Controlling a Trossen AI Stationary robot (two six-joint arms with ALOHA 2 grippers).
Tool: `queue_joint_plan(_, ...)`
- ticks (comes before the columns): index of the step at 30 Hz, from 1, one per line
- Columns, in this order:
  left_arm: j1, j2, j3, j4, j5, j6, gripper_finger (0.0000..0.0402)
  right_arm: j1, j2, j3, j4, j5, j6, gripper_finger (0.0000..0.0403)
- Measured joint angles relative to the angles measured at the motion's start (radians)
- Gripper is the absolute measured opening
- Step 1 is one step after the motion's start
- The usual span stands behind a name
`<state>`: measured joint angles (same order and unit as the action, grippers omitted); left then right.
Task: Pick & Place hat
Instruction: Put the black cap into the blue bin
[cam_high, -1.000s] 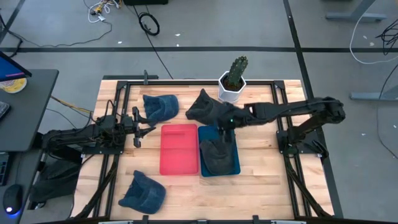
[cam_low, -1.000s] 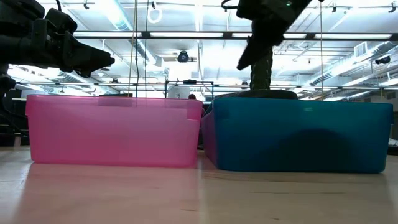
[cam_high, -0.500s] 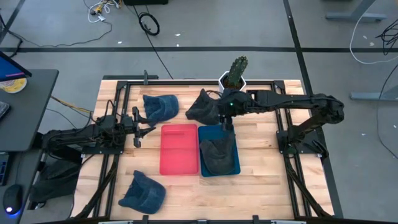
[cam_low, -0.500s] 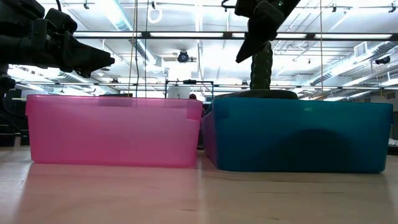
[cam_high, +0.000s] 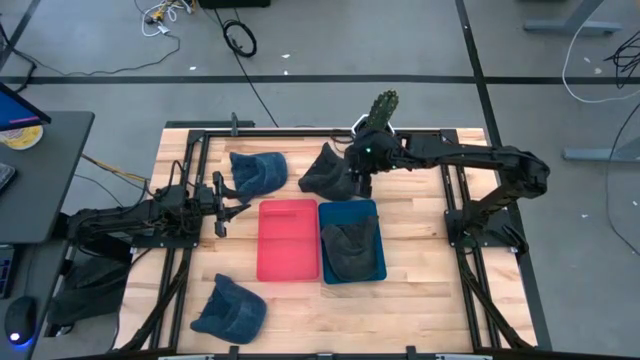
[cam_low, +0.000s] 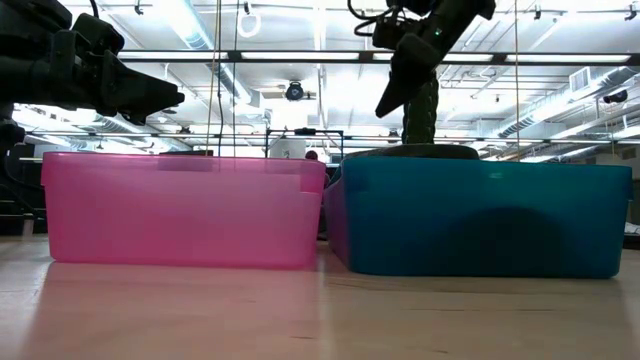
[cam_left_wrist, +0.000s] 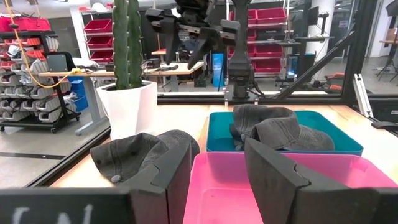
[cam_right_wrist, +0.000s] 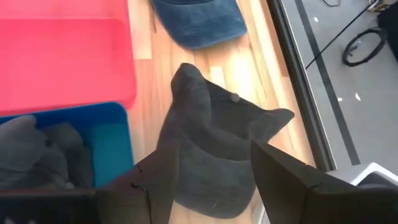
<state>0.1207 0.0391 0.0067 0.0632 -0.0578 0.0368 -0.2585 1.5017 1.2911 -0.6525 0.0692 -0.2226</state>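
Wooden table (cam_high: 420, 290), right gripper (cam_high: 358, 181) open above grey hat (cam_right_wrist: 214, 158), low view hides hat.

Two bins sit side by side mid-tabletop (cam_high: 420, 300): the left bin (cam_high: 289, 240) and the right bin (cam_high: 352, 241), which holds a hat (cam_high: 350, 250). Behind them lie two hats, one upper left (cam_high: 258, 168) and one (cam_high: 326, 172) beside the potted cactus (cam_high: 377, 125). Another hat (cam_high: 231, 307) lies at lower left.

The potted cactus (cam_high: 377, 125) is crowding the dark grey hat (cam_high: 326, 172) from behind; the pink bin (cam_high: 289, 240) is lying open from above.
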Motion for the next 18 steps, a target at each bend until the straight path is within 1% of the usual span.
queue_joint_plan(18, 0.000, 0.000, 0.000, 0.000, 0.000, 0.000, 0.0156, -0.064, 0.017, 0.000, 0.019, -0.009, -0.095, 0.0204)
